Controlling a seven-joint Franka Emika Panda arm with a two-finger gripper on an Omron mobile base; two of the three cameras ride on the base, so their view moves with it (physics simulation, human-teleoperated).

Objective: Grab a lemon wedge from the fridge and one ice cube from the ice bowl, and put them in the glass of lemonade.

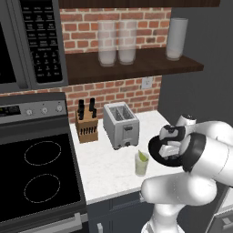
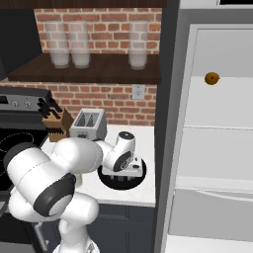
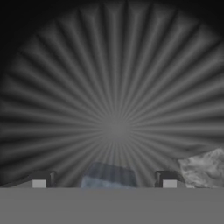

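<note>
Arm's folded over forward with the wrist bent down, so the gripper [image 2: 129, 170] is pointing straight into the ice bowl [image 2: 109, 181]. Fingers [image 3: 39, 180] are spread wide apart, tips low over the bowl's ribbed bottom, not pinched on anything as far as I can see.

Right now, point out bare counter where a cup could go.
Free: the counter in front of the toaster and knife block, left of the glass. Crowded: the right end, where the gripper works in the ice bowl.

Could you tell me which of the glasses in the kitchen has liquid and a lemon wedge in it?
The small glass of lemonade on the counter; the taller frosted glasses on the shelf look empty.
</note>
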